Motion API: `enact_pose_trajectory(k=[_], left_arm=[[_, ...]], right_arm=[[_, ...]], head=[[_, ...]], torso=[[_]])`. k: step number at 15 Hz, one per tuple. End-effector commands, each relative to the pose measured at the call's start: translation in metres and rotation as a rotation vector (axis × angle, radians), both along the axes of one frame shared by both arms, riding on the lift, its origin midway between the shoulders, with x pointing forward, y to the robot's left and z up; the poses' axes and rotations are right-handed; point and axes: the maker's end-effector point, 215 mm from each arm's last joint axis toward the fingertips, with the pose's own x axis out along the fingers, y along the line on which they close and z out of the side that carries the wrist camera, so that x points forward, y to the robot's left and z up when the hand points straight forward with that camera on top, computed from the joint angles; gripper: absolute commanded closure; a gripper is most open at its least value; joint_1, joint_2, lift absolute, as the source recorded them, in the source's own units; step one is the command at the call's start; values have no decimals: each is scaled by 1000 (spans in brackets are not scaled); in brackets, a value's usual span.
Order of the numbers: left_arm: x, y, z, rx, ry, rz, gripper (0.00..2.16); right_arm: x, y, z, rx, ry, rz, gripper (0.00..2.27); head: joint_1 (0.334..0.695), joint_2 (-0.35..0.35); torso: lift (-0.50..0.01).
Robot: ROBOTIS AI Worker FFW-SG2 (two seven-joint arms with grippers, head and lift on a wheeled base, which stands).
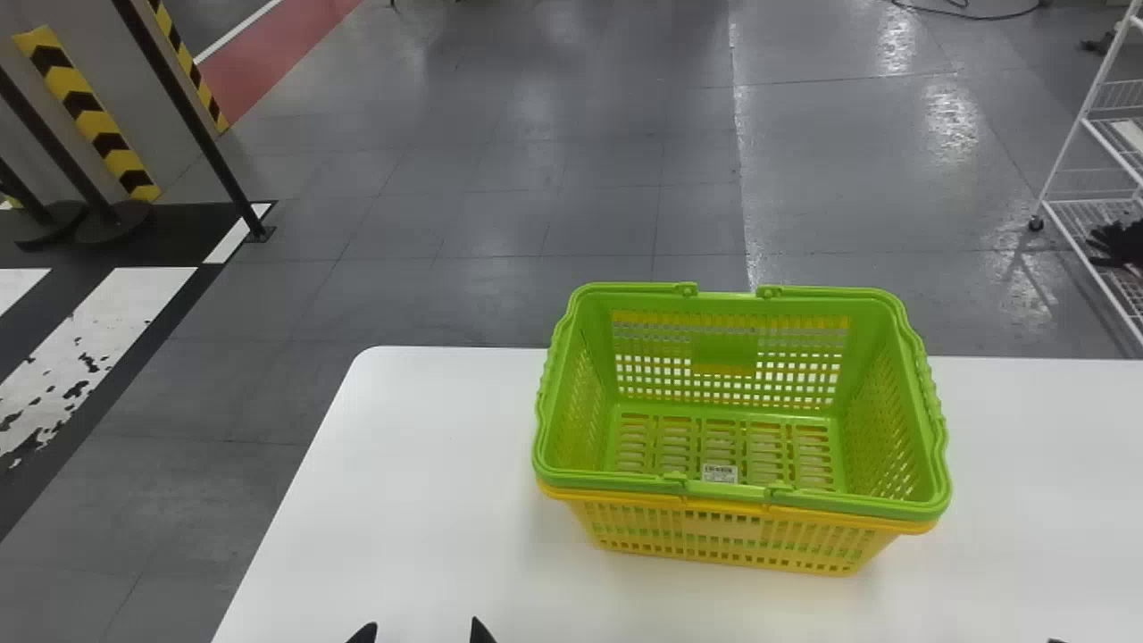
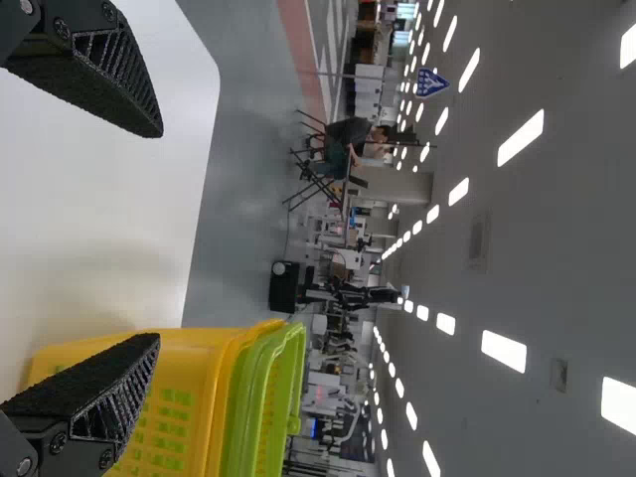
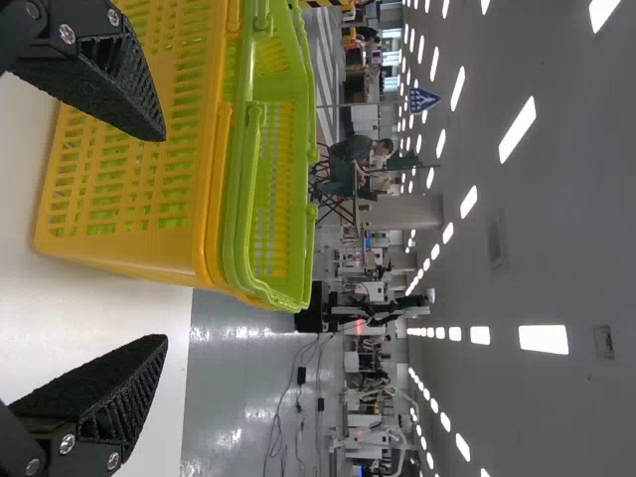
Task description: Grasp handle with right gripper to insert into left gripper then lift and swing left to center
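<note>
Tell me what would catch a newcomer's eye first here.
The bright green basket comes first, nested in a yellow basket on the white table, right of centre in the head view. Next would be the yellow-and-black chevron strip at that view's upper left, beyond the table. In the wrist views, the open black left end effector and right end effector stand out near the baskets.
</note>
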Motion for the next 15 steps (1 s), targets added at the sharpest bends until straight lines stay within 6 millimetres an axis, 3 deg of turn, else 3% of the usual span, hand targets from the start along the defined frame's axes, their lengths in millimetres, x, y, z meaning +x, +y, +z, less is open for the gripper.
enact_pose_trajectory(k=[1, 11, 15], left_arm=[[0, 0, 0, -1, 0, 0, 76], [2, -1, 4, -1, -12, -4, 36], [19, 2, 34, 39, -74, -43, 46]], right_arm=[[0, 0, 0, 1, 0, -1, 83], [0, -3, -3, 1, 9, -7, 97], [0, -3, -6, -1, 19, -7, 97]], head=[[695, 212], [695, 209], [695, 196]], torso=[[-93], [-93], [-93]])
